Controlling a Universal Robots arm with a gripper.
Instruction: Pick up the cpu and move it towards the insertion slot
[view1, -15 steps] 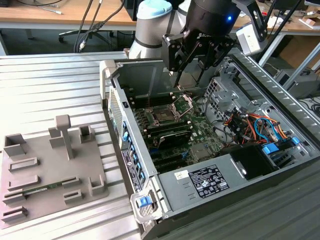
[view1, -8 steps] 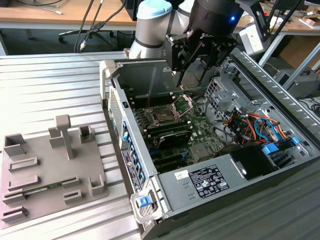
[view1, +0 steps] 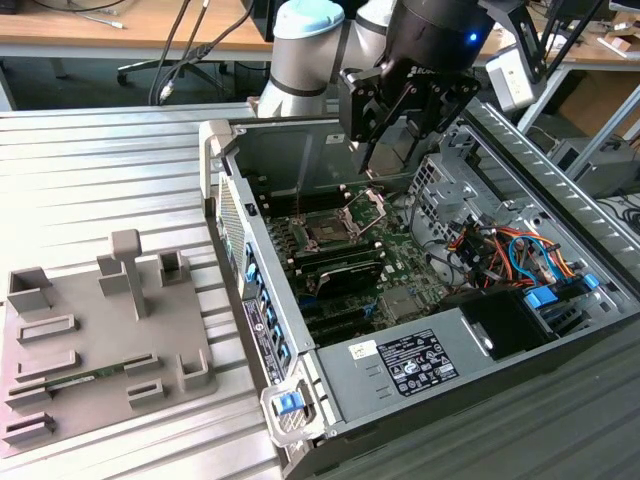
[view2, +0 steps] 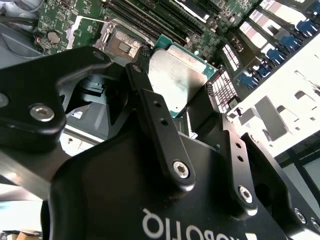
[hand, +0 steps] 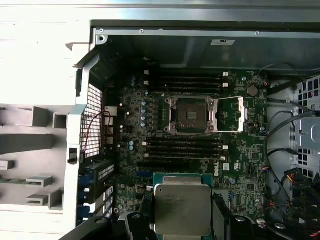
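Silvery cpu already lifted, clamped in gripper, hanging above open computer case; not yet over insertion slot

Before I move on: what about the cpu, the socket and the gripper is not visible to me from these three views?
- cpu: its underside and near edge, cut off by the first wrist view's frame; in the second wrist view the gripper links cover part of it.
- insertion slot: its contacts are too small to judge; in the exterior view likewise.
- Height of the cpu above the board: no view settles it.
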